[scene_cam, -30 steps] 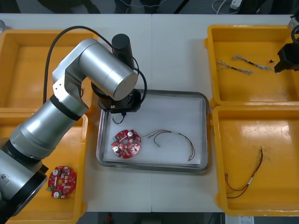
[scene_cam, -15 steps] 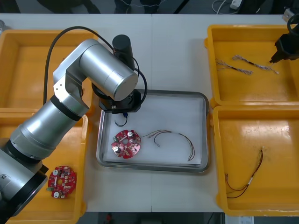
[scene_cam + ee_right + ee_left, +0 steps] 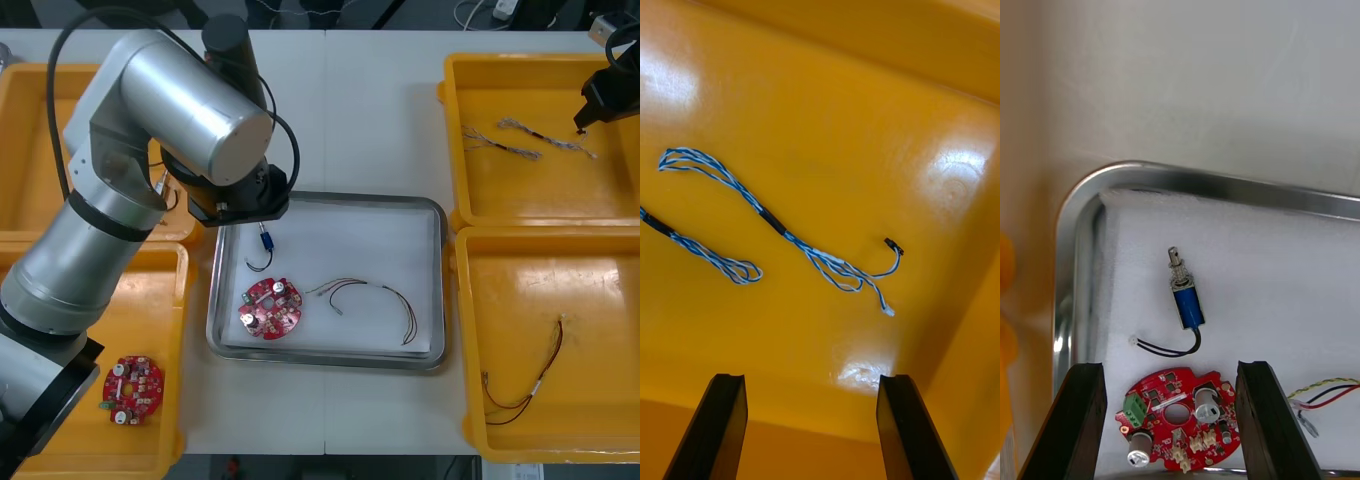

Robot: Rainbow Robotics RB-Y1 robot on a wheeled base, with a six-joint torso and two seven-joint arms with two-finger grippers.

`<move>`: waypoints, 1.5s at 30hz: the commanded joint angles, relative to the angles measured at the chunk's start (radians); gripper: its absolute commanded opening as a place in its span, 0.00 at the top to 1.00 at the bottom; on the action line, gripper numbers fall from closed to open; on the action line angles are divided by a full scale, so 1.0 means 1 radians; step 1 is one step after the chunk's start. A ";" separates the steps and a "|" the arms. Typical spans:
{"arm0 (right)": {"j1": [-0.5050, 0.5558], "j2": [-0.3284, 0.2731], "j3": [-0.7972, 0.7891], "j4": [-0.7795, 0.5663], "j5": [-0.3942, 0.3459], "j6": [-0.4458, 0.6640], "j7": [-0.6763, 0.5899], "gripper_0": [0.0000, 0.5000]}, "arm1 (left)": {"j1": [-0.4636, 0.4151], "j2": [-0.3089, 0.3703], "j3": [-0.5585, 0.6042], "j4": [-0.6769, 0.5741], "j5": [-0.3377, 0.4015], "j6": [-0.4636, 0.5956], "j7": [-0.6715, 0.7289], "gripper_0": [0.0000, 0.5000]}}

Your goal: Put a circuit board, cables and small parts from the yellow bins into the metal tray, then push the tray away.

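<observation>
Table (image 3: 370,90): tray (image 3: 330,197) at centre.
Left arm (image 3: 180,120): left jaws released, empty, above the tray's 10 o'clock corner.
Tray contents: circuit board (image 3: 271,308) at 8 o'clock, red-yellow cable (image 3: 350,283) at 4, small metal part (image 3: 1187,307) at 10.
Right jaws: spread, empty, above blue-white cables (image 3: 773,221) in the 2 o'clock bin (image 3: 530,190).
Likely step: fetching a cable. Next: lower the right jaws and close them on one.

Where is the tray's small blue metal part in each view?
Front view: the small blue metal part lies near the tray's far left corner, beyond the circuit board.
Left wrist view: the part sits beyond the same board, the shared landmark.
Right wrist view: a yellow bin with cables instead.
</observation>
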 commanded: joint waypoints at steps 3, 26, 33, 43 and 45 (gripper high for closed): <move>-0.098 -0.045 0.021 0.099 -0.020 -0.106 0.175 0.00 | -0.012 0.012 0.182 -0.086 0.017 0.014 -0.042 0.00; -0.078 0.022 0.055 0.132 -0.046 -0.251 0.612 0.00 | -0.122 0.187 0.435 0.253 -0.061 0.014 -0.391 0.00; -0.049 0.041 0.055 0.134 -0.046 -0.302 0.623 0.00 | -0.167 0.189 0.437 0.444 -0.109 -0.174 -0.441 0.00; -0.076 0.038 0.017 0.297 -0.063 -0.406 0.630 0.00 | -0.171 0.189 0.402 0.594 -0.118 -0.424 -0.467 0.00; -0.095 0.036 0.017 0.338 -0.057 -0.429 0.630 0.00 | -0.171 0.189 0.388 0.620 -0.118 -0.470 -0.470 0.00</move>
